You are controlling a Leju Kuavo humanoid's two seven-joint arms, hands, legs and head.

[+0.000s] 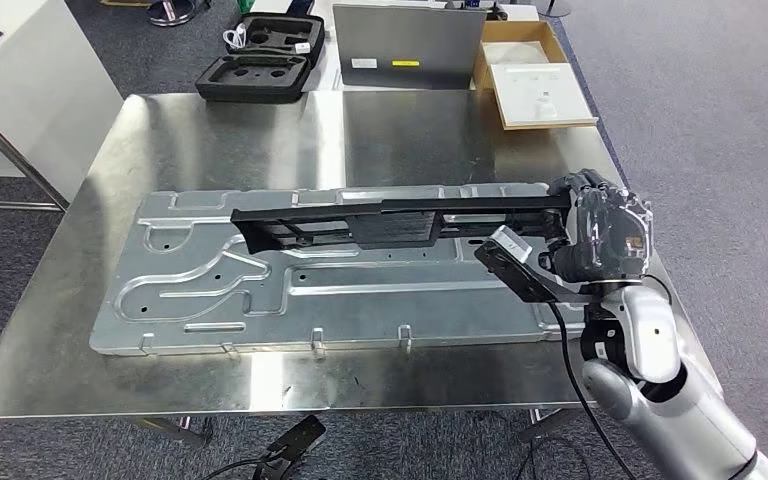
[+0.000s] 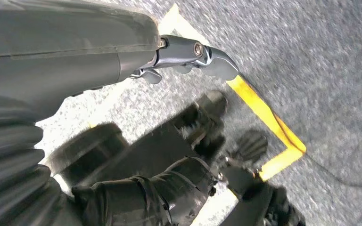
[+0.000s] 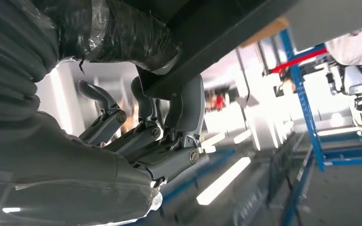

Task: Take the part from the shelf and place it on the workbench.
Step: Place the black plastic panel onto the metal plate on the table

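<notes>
Right hand (image 1: 600, 235) clamped on right end of long black part (image 1: 380, 222), held level above grey stamped panel (image 1: 210, 290) on workbench (image 1: 160, 130). Left hand (image 2: 188, 54) hangs over floor, holds nothing, fingers apart. Lower flat, keep free left end from dipping; release only once seated.

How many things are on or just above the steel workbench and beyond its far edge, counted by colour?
Black: 2, the long part and the foam case
Silver: 1, the stamped panel
Grey: 1, the flat board
Brown: 1, the cardboard box
Total: 5
</notes>
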